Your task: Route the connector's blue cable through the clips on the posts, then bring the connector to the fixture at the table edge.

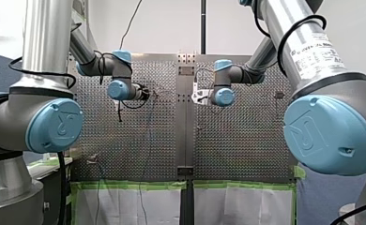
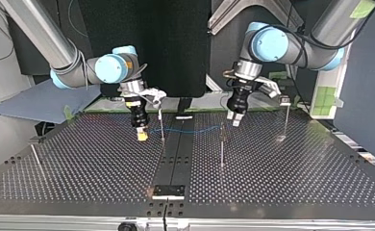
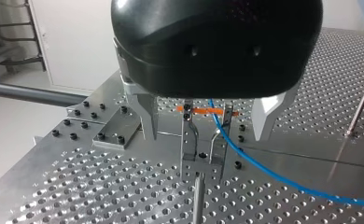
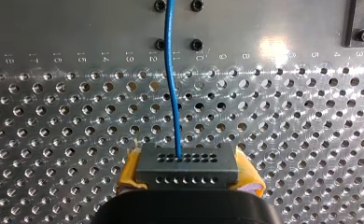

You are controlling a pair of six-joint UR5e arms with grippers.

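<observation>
In the right wrist view my right gripper (image 4: 187, 179) is shut on the dark grey connector (image 4: 187, 165), with yellow pads (image 4: 129, 175) on both sides. The blue cable (image 4: 172, 93) leaves the connector and runs ahead over the plate. In the top view that gripper (image 2: 141, 134) hovers low at the left beside a thin post (image 2: 162, 126). The cable (image 2: 195, 130) stretches right to the post (image 2: 221, 147) under my left gripper (image 2: 233, 120). In the left wrist view my left gripper (image 3: 207, 126) stands open above a clip (image 3: 206, 140), and the cable (image 3: 245, 158) passes through it.
More posts stand at the top view's right (image 2: 285, 120) and far left (image 2: 36, 159). A small block fixture (image 2: 168, 191) sits on the dark centre strip at the near edge. A bolted bracket plate (image 3: 115, 130) lies beside the clip post.
</observation>
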